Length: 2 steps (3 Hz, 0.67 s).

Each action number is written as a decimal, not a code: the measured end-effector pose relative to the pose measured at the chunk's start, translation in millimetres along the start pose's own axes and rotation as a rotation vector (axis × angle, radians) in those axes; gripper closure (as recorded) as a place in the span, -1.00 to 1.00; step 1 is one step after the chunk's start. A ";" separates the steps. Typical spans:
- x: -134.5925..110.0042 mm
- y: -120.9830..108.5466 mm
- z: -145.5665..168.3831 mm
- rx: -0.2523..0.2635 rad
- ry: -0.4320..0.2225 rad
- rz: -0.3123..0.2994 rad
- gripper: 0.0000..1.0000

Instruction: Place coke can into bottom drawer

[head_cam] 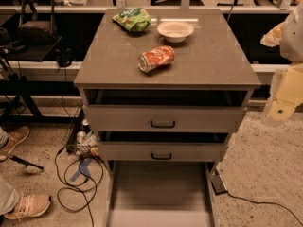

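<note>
Coke can [156, 58] points silver end left; hand [280, 109] perhaps far right.

You are looking at a dim scene washed in warm amber. Light is falling from above, brightening the cabinet top [208, 56] and glinting off the silver end of the coke can [157, 58]. Deep shadow is filling the gaps above the two upper drawers [199, 119], and the bottom drawer [161, 188] at six o'clock is sitting in shade. The gripper [278, 111] at three o'clock is glowing pale yellow.
</note>
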<state>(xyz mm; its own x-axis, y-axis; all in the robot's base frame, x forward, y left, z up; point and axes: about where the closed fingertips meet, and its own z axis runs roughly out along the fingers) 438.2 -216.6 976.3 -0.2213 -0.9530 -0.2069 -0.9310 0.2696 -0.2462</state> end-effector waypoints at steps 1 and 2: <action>-0.1 -0.1 -0.1 0.001 0.000 0.000 -1.00; -28.2 -35.6 12.5 0.051 -0.043 -0.090 -1.00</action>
<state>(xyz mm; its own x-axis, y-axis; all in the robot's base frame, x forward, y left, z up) 481.2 -197.6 979.1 -0.1241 -0.9672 -0.2217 -0.9303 0.1912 -0.3132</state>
